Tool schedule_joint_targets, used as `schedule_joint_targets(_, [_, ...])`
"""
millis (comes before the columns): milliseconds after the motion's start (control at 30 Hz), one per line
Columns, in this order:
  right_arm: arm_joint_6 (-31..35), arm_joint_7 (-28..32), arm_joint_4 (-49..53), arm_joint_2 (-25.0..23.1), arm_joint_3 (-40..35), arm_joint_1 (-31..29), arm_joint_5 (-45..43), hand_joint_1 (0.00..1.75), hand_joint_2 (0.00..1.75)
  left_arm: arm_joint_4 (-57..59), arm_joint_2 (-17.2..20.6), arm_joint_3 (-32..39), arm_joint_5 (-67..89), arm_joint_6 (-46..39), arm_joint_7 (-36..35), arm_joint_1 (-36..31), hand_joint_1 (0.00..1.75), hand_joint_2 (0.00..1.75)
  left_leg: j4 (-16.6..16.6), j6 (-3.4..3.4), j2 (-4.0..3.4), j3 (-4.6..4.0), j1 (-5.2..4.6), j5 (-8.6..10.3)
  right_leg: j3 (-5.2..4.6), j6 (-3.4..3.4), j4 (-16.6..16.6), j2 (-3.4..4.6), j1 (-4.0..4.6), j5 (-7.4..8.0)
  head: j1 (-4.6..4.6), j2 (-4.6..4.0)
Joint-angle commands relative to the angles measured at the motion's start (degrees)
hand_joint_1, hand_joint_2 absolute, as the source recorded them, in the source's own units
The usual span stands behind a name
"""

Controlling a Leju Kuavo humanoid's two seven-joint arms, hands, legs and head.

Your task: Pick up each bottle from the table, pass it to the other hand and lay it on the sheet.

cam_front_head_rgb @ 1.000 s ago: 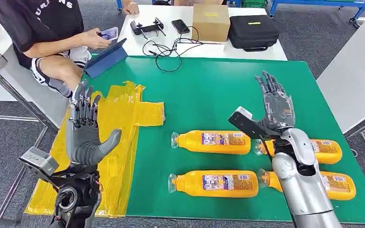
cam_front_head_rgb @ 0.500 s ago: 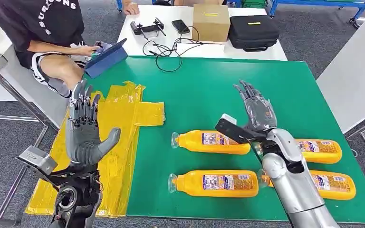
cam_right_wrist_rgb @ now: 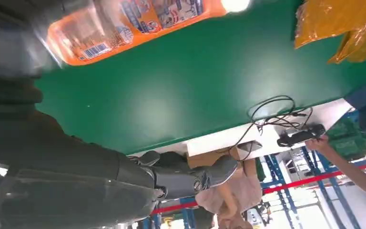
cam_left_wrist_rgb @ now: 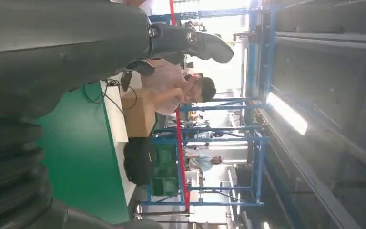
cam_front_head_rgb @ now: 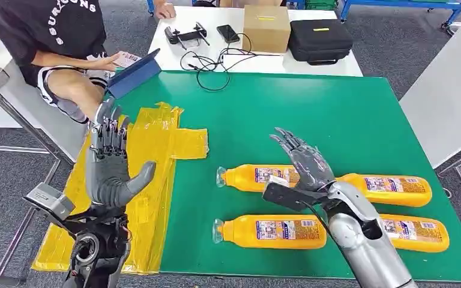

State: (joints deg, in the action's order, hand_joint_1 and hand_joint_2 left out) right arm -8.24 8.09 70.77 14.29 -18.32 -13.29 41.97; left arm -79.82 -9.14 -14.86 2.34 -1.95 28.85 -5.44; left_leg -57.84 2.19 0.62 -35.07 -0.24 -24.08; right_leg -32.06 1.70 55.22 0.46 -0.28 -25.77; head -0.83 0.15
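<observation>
Several orange bottles lie on the green table. The far-left one has my right hand spread open just above its base end, holding nothing. Nearer me lies a second bottle, and two more lie to the right, partly behind my right arm. In the right wrist view an orange bottle lies close by the hand. My left hand stands upright and open over the crumpled yellow sheet at the table's left side.
A person sits at the far left corner with a tablet. Behind the green table a white table carries cables, a cardboard box and a black case. Another white table stands at the right.
My right hand has come down and to the left, from raised over the table's right half to just above the far-left bottle. The left hand has barely moved.
</observation>
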Motion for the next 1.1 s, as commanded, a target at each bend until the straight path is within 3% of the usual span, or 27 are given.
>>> schedule_joint_targets(33, [-1.29, 0.28, 1.04, 0.77, -1.85, -0.39, -0.62, 0.0, 1.75, 3.42, 1.61, -1.22, -0.3, 0.03, -0.48, -2.23, 0.0, 1.75, 0.13, -0.12, -0.04, 0.33, -0.01, -0.07, 0.31, -0.04, -0.11, -0.04, -0.01, -0.08, -0.02, 0.0])
schedule_joint_targets(267, [0.26, -3.18, -1.56, 1.24, -1.37, 0.37, 2.5, 0.0, 1.75, 5.0, 0.79, -0.67, -0.22, -0.04, -0.41, -2.48, 0.0, 1.75, 0.16, -0.13, 0.02, 0.41, 0.0, -0.09, 0.41, -0.04, -0.16, -0.1, 0.0, -0.11, -0.02, 0.0])
schedule_joint_targets(433, [0.12, -2.74, -6.54, 2.11, -1.75, -2.11, 2.44, 0.0, 1.75, 5.78, 1.21, -0.84, -0.25, -0.04, -0.41, -3.09, 0.0, 1.75, 0.13, -0.1, -0.05, 0.31, 0.0, -0.05, 0.3, -0.02, -0.14, -0.03, 0.0, -0.04, 0.0, 0.0])
schedule_joint_targets(533, [3.1, -6.26, -13.16, 0.92, -2.9, -5.66, 6.55, 0.0, 1.75, 5.09, 1.25, -1.01, -0.39, -0.4, -0.53, -2.68, 0.0, 1.75, 0.12, -0.1, -0.13, 0.29, 0.0, -0.05, 0.26, -0.02, -0.12, 0.06, 0.0, -0.02, 0.0, 0.0])
schedule_joint_targets(700, [5.49, -5.48, -19.29, -0.18, -3.16, -9.31, 6.9, 0.0, 1.75, 4.72, 1.41, -1.22, -0.48, -1.0, -0.71, -1.77, 0.0, 1.75, 0.16, -0.12, -0.21, 0.38, 0.0, -0.07, 0.34, -0.03, -0.16, 0.12, 0.0, -0.01, 0.0, 0.0])
schedule_joint_targets(1100, [6.3, -6.21, -22.52, -1.71, -4.23, -10.7, 8.07, 0.0, 1.75, 4.93, 0.96, -1.02, -0.46, -1.18, -0.91, -1.63, 0.0, 1.75, 0.19, -0.15, -0.18, 0.51, -0.01, -0.13, 0.49, -0.04, -0.17, 0.11, 0.0, -0.08, 0.0, 0.0])
